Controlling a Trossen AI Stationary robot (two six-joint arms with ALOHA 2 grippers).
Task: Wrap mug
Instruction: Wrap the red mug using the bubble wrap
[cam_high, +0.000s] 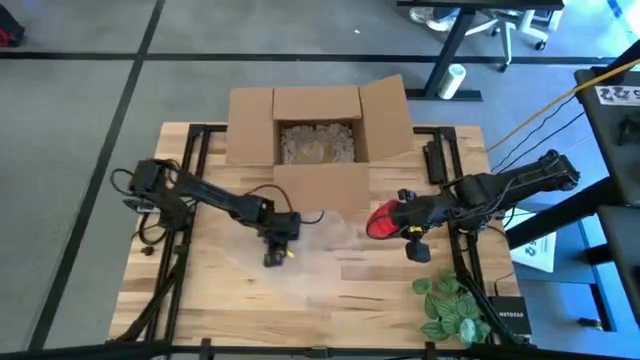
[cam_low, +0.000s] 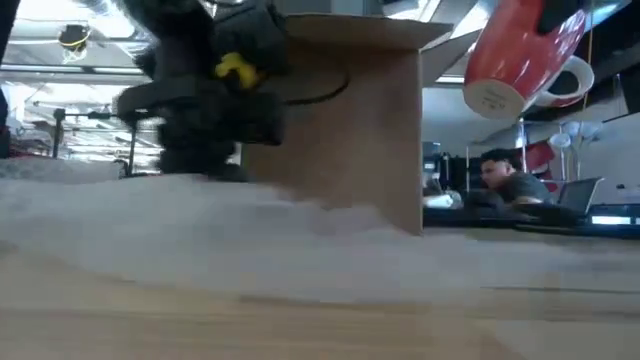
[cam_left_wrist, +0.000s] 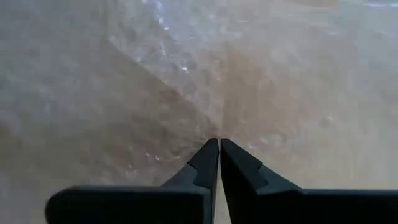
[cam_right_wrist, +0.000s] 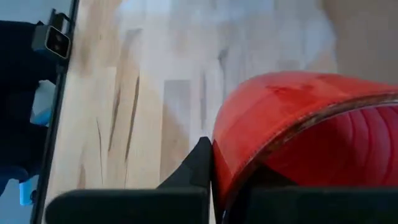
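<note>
The glossy red ceramic mug (cam_high: 383, 221) is hanging clamped in your right gripper (cam_high: 398, 222) jaws, while your left gripper (cam_high: 275, 256), jaws closed, is pinning the clear plastic wrap sheet (cam_high: 320, 250) flat for it.

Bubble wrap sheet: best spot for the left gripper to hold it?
Well inside it, left of its middle, coming down from above. The bubble wrap sheet lies flat and thin on the table, so only a pinched fold gives purchase. The left gripper is already down on it, fingers closed together. The right gripper holds the red mug above the sheet.
</note>
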